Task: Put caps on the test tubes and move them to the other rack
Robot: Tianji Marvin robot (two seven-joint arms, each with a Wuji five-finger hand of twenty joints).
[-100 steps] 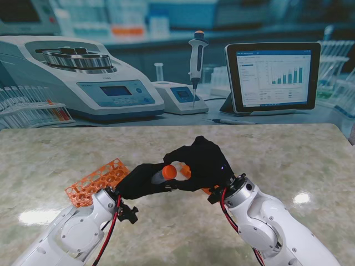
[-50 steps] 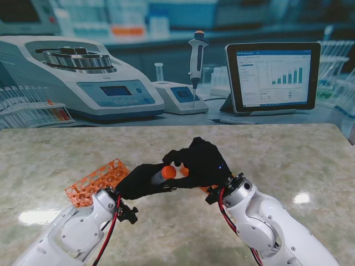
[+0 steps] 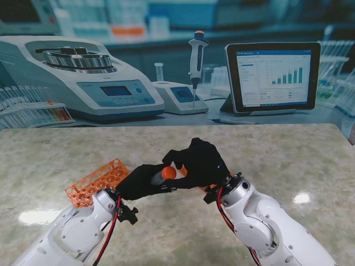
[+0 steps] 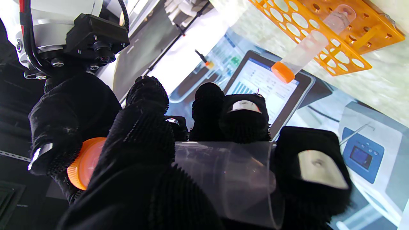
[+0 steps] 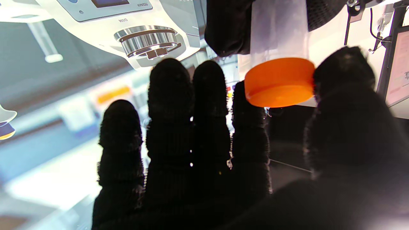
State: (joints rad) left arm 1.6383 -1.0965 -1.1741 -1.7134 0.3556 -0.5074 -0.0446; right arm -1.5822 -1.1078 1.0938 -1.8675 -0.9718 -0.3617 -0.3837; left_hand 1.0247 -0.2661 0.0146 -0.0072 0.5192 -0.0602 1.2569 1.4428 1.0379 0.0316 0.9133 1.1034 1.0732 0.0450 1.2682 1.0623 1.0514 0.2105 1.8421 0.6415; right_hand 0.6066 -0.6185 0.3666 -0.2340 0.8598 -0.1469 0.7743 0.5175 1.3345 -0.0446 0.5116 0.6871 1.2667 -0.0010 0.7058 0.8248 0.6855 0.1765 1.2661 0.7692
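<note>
In the stand view my left hand is shut on a clear test tube, held tilted, cap end up, above the table. Its orange cap points toward my right hand, whose thumb and forefinger close around it. The left wrist view shows the tube across my fingers and the cap among the right hand's fingers. In the right wrist view the cap sits on the tube between thumb and forefinger. An orange rack holds one capped tube.
An orange rack lies on the marble table by my left forearm. A sliver of orange shows behind my right wrist. A centrifuge, pipette stand and tablet line the far side.
My right hand has edged left and closed further over the cap, hiding more of the orange behind it. The left hand and tube have barely moved.
</note>
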